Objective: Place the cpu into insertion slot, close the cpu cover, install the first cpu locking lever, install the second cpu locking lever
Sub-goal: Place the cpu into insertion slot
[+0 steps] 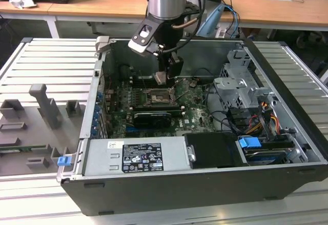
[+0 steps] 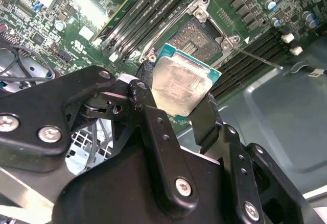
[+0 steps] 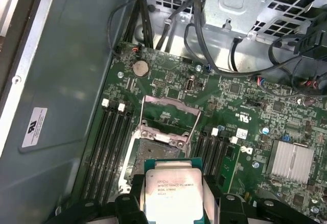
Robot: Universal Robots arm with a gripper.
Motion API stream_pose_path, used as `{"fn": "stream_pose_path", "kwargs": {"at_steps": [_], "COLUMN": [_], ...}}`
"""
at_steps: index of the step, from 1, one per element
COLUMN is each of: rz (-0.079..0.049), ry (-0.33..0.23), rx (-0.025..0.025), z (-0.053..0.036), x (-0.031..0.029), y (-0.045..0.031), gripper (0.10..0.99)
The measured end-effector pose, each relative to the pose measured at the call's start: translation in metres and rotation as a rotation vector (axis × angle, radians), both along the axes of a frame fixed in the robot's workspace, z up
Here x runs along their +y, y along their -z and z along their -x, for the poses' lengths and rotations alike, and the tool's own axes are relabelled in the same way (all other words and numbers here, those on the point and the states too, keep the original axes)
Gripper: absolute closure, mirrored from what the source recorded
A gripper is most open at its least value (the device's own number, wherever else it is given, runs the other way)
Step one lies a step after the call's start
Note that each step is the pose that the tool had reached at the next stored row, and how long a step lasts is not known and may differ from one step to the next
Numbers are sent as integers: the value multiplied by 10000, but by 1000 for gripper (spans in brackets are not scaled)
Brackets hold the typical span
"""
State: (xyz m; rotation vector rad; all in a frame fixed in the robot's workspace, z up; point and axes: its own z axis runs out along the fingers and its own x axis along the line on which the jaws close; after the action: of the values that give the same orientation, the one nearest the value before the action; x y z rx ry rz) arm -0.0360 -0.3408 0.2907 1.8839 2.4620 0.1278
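Table (image 1: 46, 61) holds open case (image 1: 179, 194); claw (image 2: 176, 87) pinching cpu (image 3: 171, 191) over socket (image 3: 153, 152), cover (image 3: 171, 103) up. Looks slightly skewed: square it, lower flat.

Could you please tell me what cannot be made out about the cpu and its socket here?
- Underside of the cpu: turned away from the camera in both wrist views.
- Near part of the socket, first wrist view: hidden by the cpu.
- Gap between cpu and socket, exterior view: too small.
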Motion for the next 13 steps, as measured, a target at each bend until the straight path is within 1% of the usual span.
{"fn": "stream_pose_path", "kwargs": {"at_steps": [12, 13], "rz": [-1, 0], "ry": [9, 32], "rx": [0, 0], "z": [0, 0], "x": [0, 0], "y": [58, 74], "gripper": [549, 549]}}
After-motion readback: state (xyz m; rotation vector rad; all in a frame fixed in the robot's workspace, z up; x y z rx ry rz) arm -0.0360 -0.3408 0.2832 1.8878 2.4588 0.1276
